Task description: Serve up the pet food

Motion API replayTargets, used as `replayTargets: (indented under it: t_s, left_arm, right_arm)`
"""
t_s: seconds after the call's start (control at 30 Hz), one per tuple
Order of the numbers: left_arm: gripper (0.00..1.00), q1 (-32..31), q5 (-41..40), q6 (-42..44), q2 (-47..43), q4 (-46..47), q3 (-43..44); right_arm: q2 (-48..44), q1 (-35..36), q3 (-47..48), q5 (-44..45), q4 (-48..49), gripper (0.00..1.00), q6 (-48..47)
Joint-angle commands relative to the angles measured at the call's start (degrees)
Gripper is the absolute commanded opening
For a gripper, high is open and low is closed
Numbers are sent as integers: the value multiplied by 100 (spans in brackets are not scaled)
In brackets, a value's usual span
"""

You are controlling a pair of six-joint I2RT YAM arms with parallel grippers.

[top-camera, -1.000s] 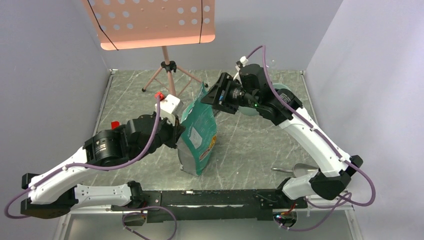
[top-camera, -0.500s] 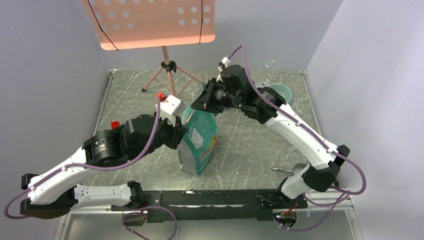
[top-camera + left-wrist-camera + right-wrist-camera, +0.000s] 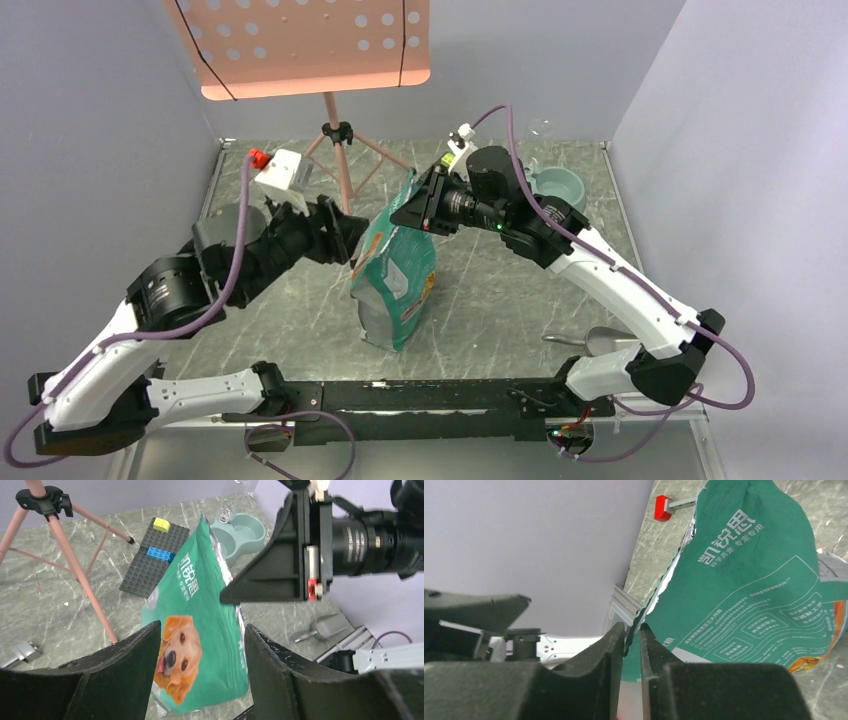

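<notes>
A grey marbled table (image 3: 500, 290) carries everything, with a pink music stand (image 3: 300, 45) on its tripod at the far edge. The left arm reaches in from the near left; the left gripper (image 3: 350, 235) is spread wide, holding nothing, just beside the left face of the bag and apart from it. The right arm stretches over from the right; the right gripper (image 3: 633, 627) is pinched narrow on the bag's torn upper edge. The green bag (image 3: 398, 270), printed with a golden dog, stands in the middle of the table, leaning slightly. A pale blue double bowl (image 3: 560, 185) sits at the far right, well apart from the bag. A dark studded plate (image 3: 150, 565) lies beyond the bag, with a blue brick (image 3: 160, 554) and a yellow brick (image 3: 161, 524) on it. A grey scoop (image 3: 600, 340) lies near the right arm's base. The pet food is hidden in every view; whether it is inside the bag cannot be told
</notes>
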Motion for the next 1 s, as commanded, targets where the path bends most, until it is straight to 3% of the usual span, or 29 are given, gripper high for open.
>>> replayTargets:
  t_s: [0.0, 0.17, 0.3, 0.4, 0.5, 0.53, 0.6, 0.7, 0.9, 0.97]
  left_arm:
    - [66, 660, 1095, -416, 594, 10, 420]
    - [67, 855, 1519, -444, 874, -31, 573]
    - [70, 877, 1732, -519, 844, 125, 405]
    - [70, 878, 1744, -596, 832, 98, 340]
    - [65, 886, 1757, -607, 818, 100, 310]
    - [63, 885, 1759, -610, 819, 85, 306]
    - [59, 886, 1717, -627, 818, 38, 306]
    - [54, 895, 1583, -637, 794, -23, 313]
    - [50, 966, 1291, -578, 812, -138, 483]
    - [51, 1035, 1258, -611, 862, -202, 540]
  right_arm:
    - [-330, -71, -234, -226, 516, 24, -41]
    - [-380, -96, -235, -166, 516, 24, -47]
    - [-492, -101, -287, -211, 666, 35, -23]
    - [-560, -108, -382, -91, 691, 16, 4]
    - [-462, -154, -309, -118, 620, 13, -41]
    - [-407, -164, -233, -124, 579, 15, -64]
    - [-295, -167, -53, -133, 458, 31, -116]
    - [-187, -166, 85, -176, 428, 36, -148]
    - [-52, -162, 208, -235, 486, 42, -145]
    - [42, -171, 278, -222, 343, 31, -169]
